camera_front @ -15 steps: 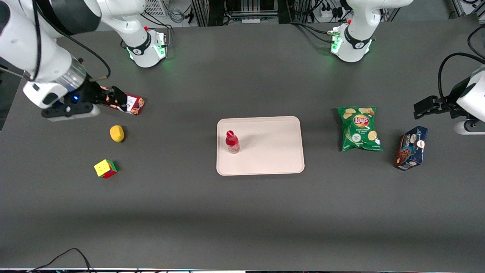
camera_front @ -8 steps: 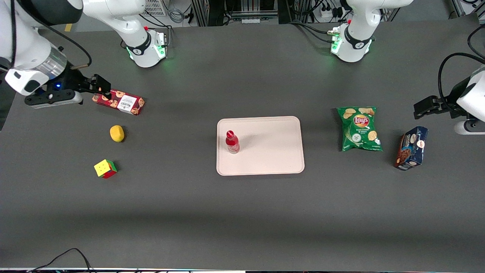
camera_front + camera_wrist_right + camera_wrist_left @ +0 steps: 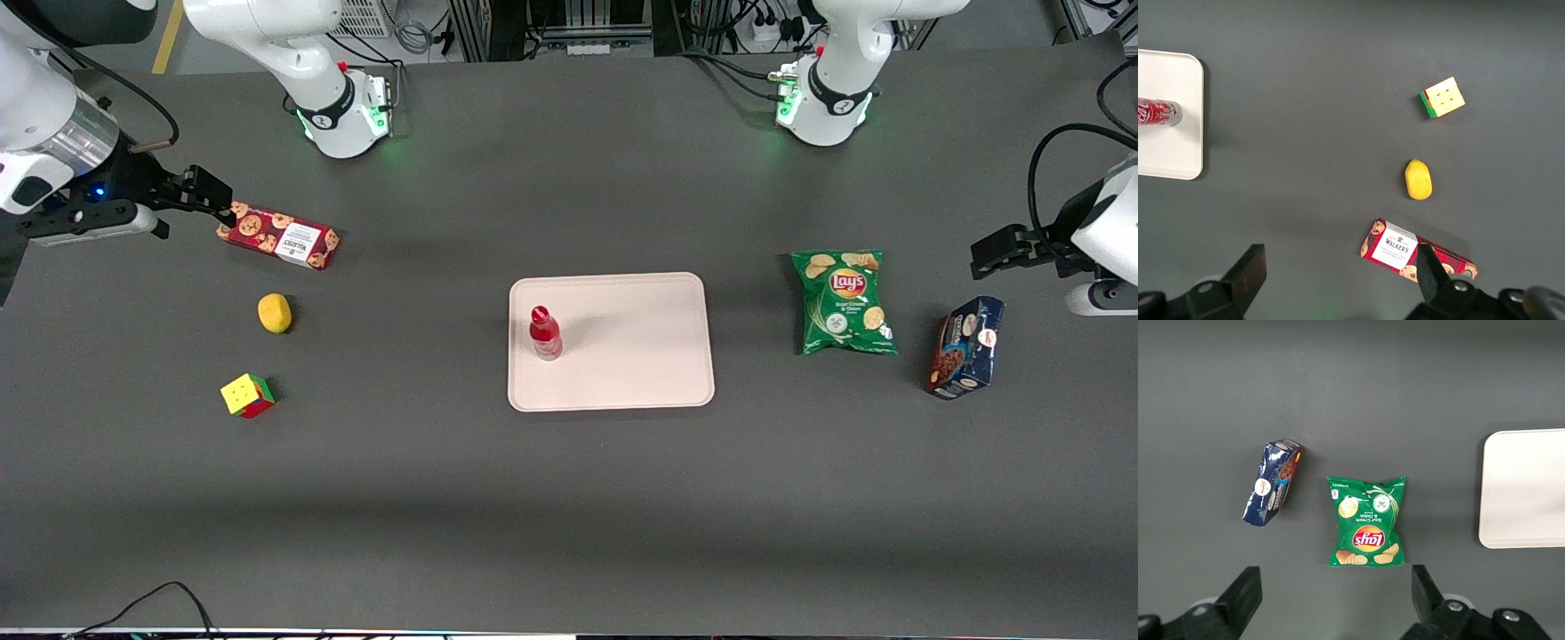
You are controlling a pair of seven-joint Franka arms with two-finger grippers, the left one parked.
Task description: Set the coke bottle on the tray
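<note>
Now the coke bottle (image 3: 545,333) stands on the tray (image 3: 640,356), hand (image 3: 200,191) open.

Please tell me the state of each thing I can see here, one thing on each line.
Bottle: upright on the tray, capped, free.
Tray: flat on the table, holds only the bottle.
Tool: open, empty, above the table beside the cookie box.
Cookie box: lying flat, closed.
Lemon: resting on the table.
Cube: resting on the table.
Chips: lying flat, sealed.
Blue box: lying on the table, closed.
</note>
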